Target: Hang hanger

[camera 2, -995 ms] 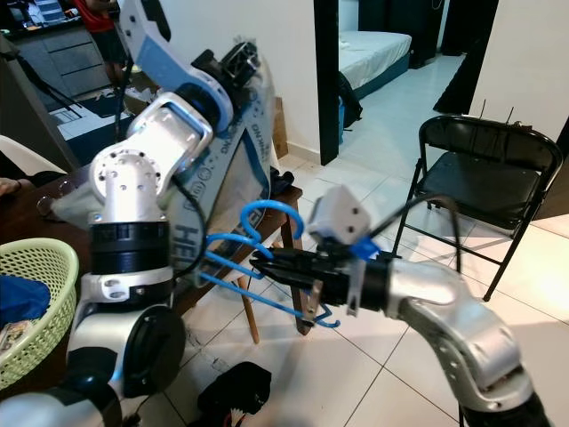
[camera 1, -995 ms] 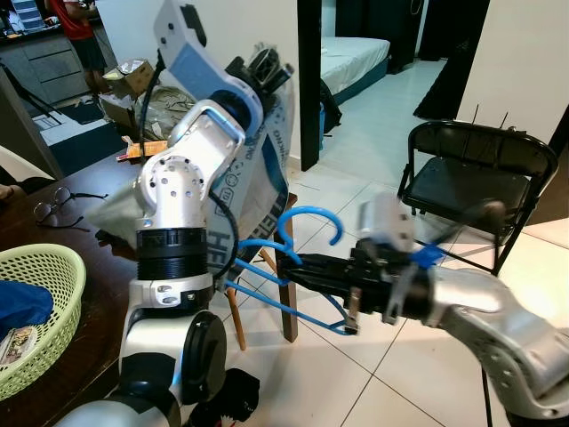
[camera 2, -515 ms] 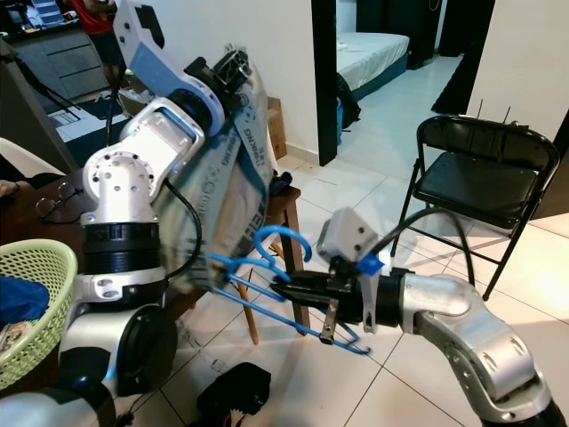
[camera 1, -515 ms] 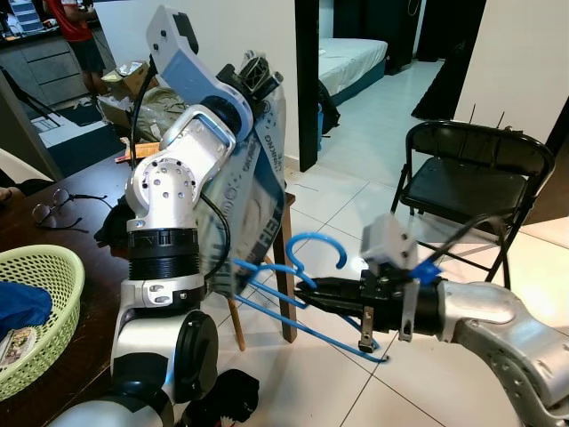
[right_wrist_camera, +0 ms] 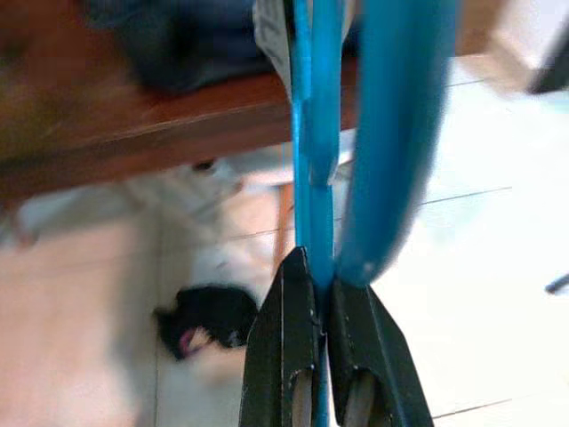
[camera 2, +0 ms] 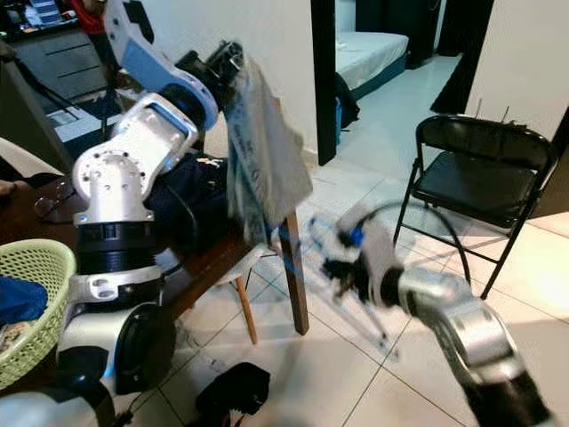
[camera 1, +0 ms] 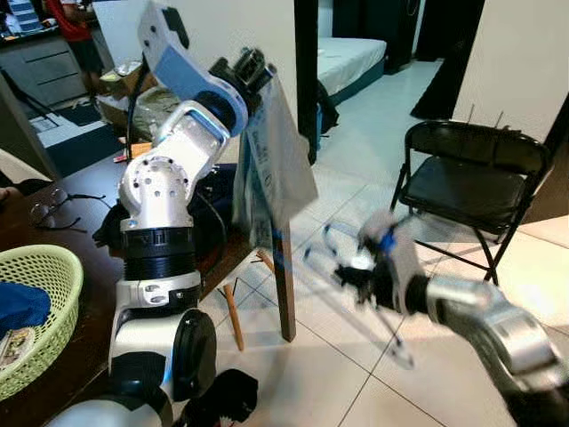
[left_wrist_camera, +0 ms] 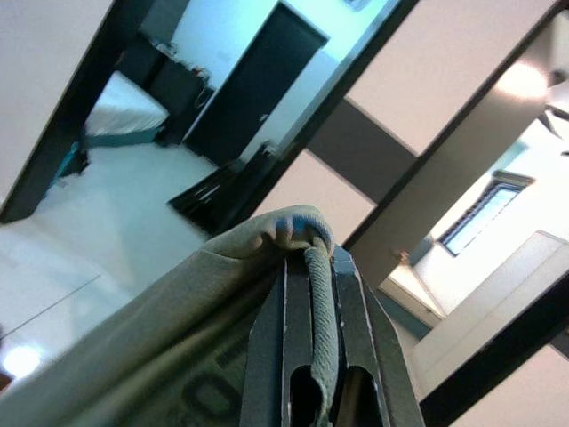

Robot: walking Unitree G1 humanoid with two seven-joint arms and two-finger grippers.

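The left gripper (left_wrist_camera: 311, 356) is raised high, and its fingers are closed tight on the top edge of a grey printed shirt, which hangs down from them beside the brown wooden tabletop (camera 1: 67, 258). The right gripper (right_wrist_camera: 322, 302) has its fingers pressed together on the thin bar of a blue plastic hanger (right_wrist_camera: 313, 160); the curved hook stands just beside the fingers. In the head views this arm is blurred, so the hanger is hard to trace there. I judge that the task is about half done: the hanger is held firmly, but it is not yet inside the shirt and not hung anywhere.
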